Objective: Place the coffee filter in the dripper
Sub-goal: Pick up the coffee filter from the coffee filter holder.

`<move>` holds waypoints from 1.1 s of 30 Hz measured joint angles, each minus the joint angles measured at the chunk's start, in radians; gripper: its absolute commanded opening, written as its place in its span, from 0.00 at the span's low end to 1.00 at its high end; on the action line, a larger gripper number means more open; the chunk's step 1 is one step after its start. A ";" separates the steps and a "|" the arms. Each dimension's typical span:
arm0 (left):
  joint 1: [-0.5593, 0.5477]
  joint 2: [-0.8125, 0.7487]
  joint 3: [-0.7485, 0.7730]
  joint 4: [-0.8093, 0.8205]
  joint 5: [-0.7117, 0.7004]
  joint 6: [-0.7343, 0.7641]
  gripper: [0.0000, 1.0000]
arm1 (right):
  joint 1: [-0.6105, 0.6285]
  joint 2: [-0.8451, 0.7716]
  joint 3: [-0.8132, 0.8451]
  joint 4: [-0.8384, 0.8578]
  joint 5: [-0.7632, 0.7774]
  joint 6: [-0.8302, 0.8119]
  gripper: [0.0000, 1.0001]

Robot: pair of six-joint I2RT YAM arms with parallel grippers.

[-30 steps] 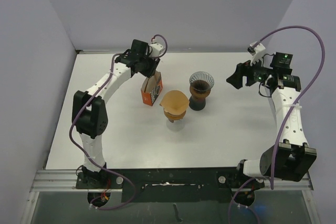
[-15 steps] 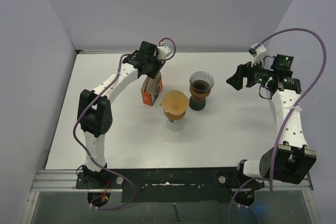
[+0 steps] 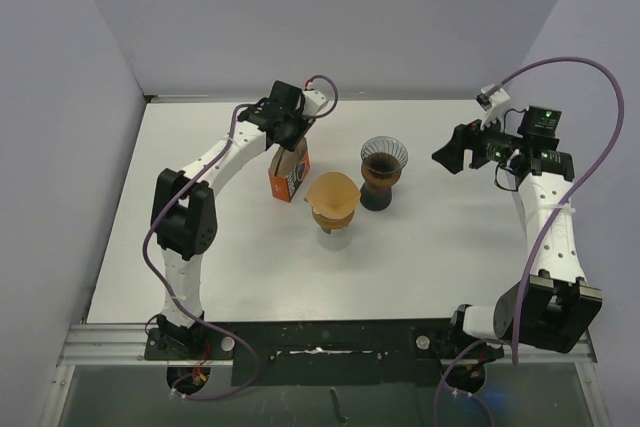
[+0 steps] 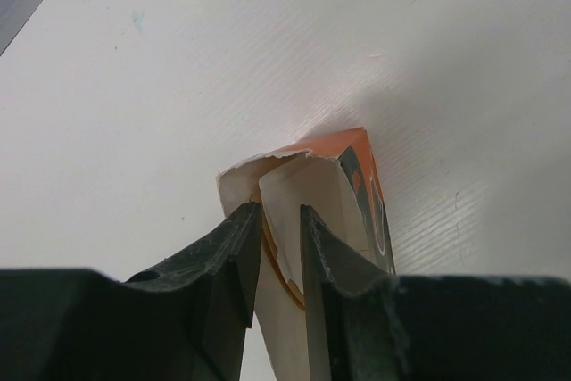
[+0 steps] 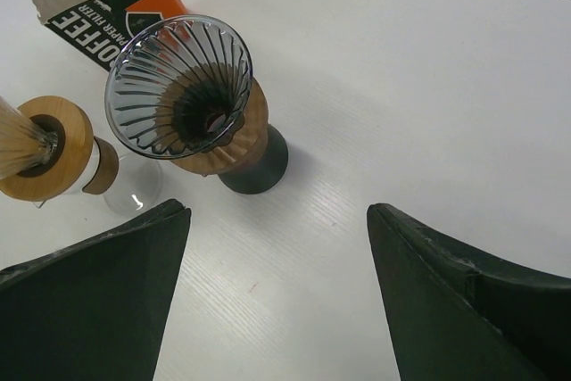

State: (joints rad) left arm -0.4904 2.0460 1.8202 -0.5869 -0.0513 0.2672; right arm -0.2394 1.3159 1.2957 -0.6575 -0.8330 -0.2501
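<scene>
The orange coffee filter box [image 3: 289, 175] stands left of centre, its torn top open [image 4: 308, 176]. A brown filter edge [image 4: 284, 278] shows inside it. My left gripper [image 3: 285, 143] is down at the box top. Its jaws [image 4: 277, 211] stand a narrow gap apart, astride a white flap and the filter edge. The glass dripper [image 3: 384, 157] with a wooden collar sits on a dark base, and its ribbed cone [image 5: 178, 73] holds no paper. My right gripper [image 3: 450, 152] is wide open and empty [image 5: 278, 207], raised to the right of the dripper.
A glass carafe with a wooden collar [image 3: 333, 217] stands in front of the box and holds a brown paper filter [image 3: 333, 193]; it also shows in the right wrist view [image 5: 53, 144]. Walls close in the table at the left, back and right.
My left wrist has swung a little to the right over the box top. The right arm has barely moved. The box, dripper and carafe have stayed put.
</scene>
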 measured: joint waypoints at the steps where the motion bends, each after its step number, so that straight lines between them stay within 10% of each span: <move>1: -0.001 0.000 0.000 0.000 -0.003 0.002 0.23 | -0.002 0.000 -0.002 0.001 -0.001 0.000 0.83; 33: -0.058 0.032 -0.003 0.034 -0.134 0.064 0.22 | -0.023 -0.011 -0.034 0.030 -0.034 0.026 0.86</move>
State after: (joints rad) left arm -0.5488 2.0781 1.8168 -0.5529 -0.1852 0.3309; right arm -0.2626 1.3048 1.2613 -0.6277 -0.8669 -0.2241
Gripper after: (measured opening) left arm 0.222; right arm 0.853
